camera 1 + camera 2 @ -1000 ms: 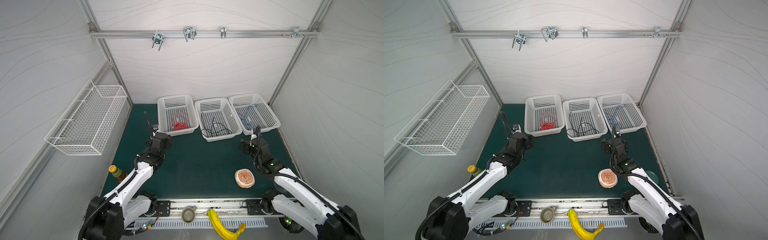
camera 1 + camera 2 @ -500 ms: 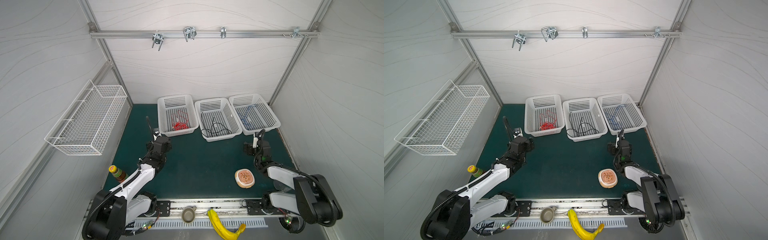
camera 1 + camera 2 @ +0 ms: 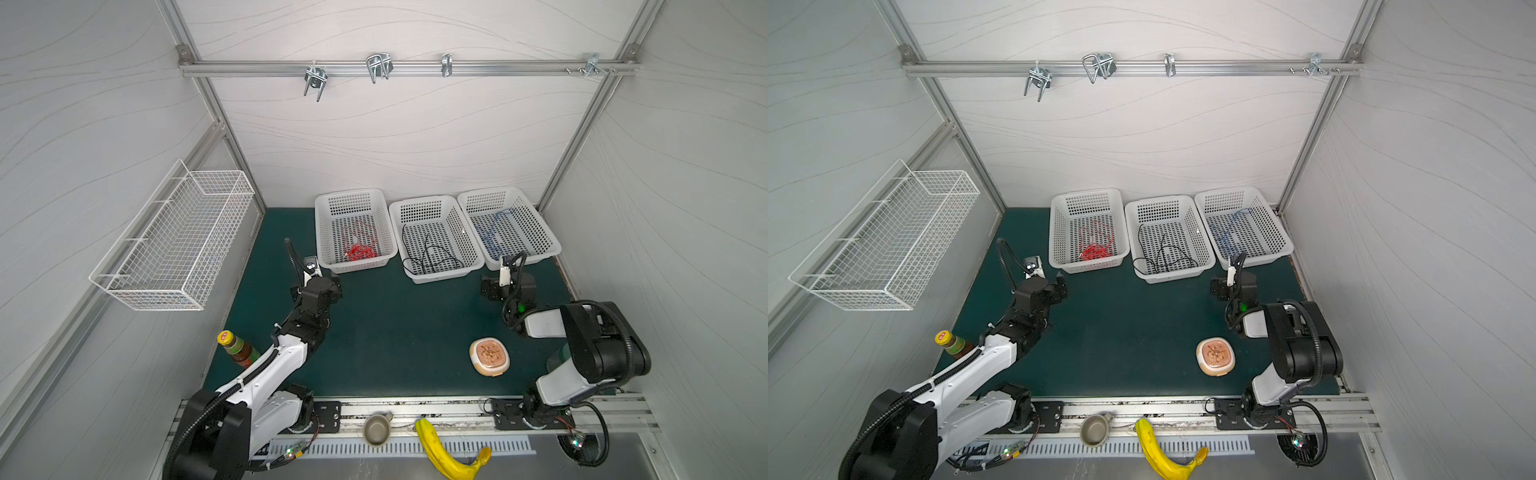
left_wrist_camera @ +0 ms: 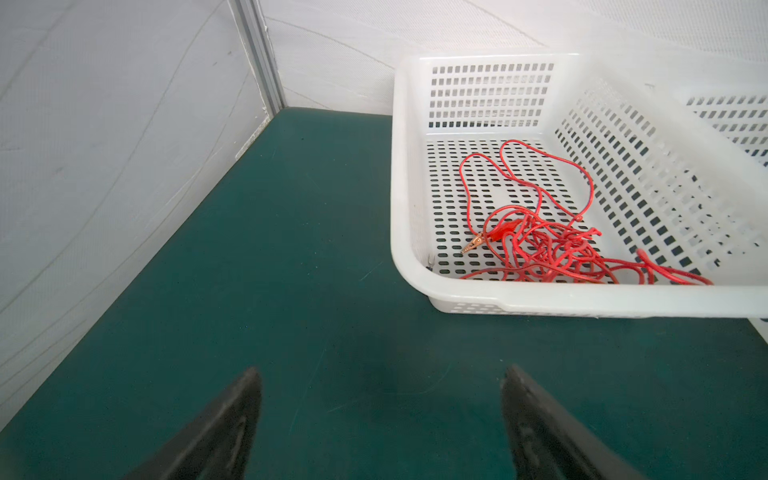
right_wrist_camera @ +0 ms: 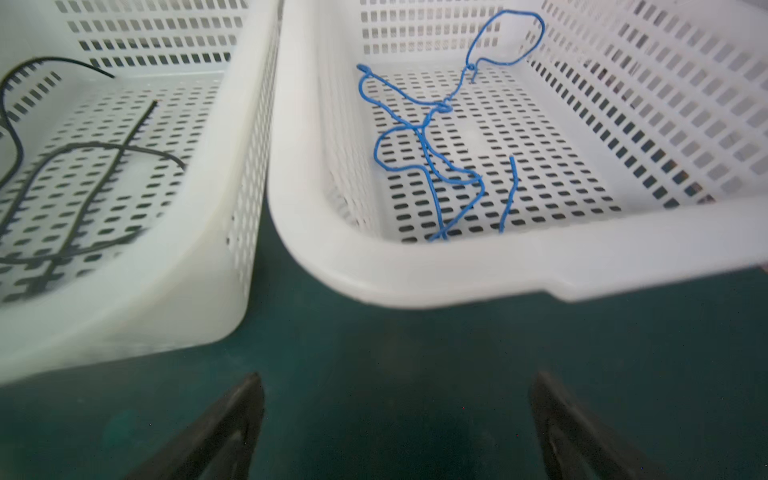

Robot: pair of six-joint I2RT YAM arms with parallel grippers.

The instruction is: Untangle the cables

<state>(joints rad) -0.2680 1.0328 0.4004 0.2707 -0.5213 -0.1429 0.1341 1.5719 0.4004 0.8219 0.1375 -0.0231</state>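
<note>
The cables lie sorted in three white baskets at the back of the green mat. Red cables, one ending in a small clip, fill the left basket. Black cables sit in the middle basket, and blue cables in the right basket. My left gripper hovers open over bare mat just in front of the left basket. In front of the gap between the middle and right baskets, my right gripper stands open and empty.
A wire basket hangs on the left wall. A sauce bottle stands beside the left arm. A round lidded container lies on the mat near the right arm. A cup and a banana rest on the front rail.
Both grippers have stayed close in front of the baskets; the right arm has folded up over its base. Both grippers stayed open and empty.
</note>
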